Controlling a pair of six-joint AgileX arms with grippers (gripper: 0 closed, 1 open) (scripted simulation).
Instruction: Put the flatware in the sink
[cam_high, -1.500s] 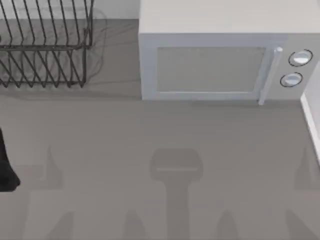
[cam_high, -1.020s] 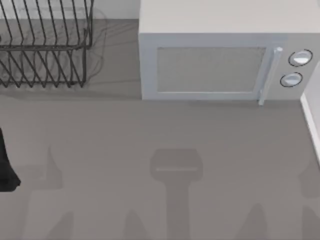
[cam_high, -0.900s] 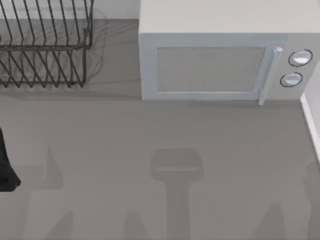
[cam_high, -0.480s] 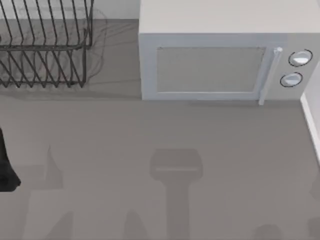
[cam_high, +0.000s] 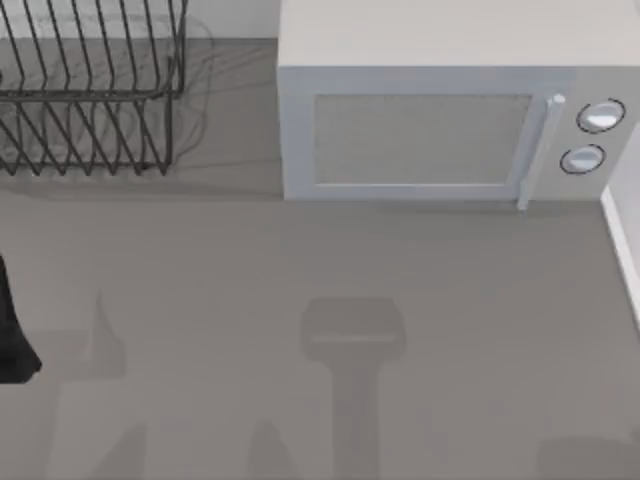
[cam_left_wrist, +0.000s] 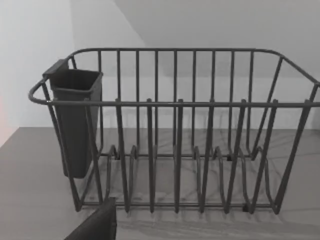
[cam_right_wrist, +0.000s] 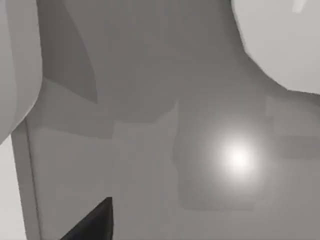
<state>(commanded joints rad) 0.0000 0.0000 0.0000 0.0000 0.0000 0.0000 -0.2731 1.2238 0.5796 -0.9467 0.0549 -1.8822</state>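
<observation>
Shadows at the worktop's (cam_high: 330, 260) five o'clock corner have slid outward and flattened, so I judge my right arm is swinging away beyond that edge; whether its claw is apart or together I cannot tell. My left arm sits at nine o'clock facing the dish rack (cam_left_wrist: 175, 135) and its caddy (cam_left_wrist: 75, 120). I see neither flatware nor sink, so the task looks barely begun.
</observation>
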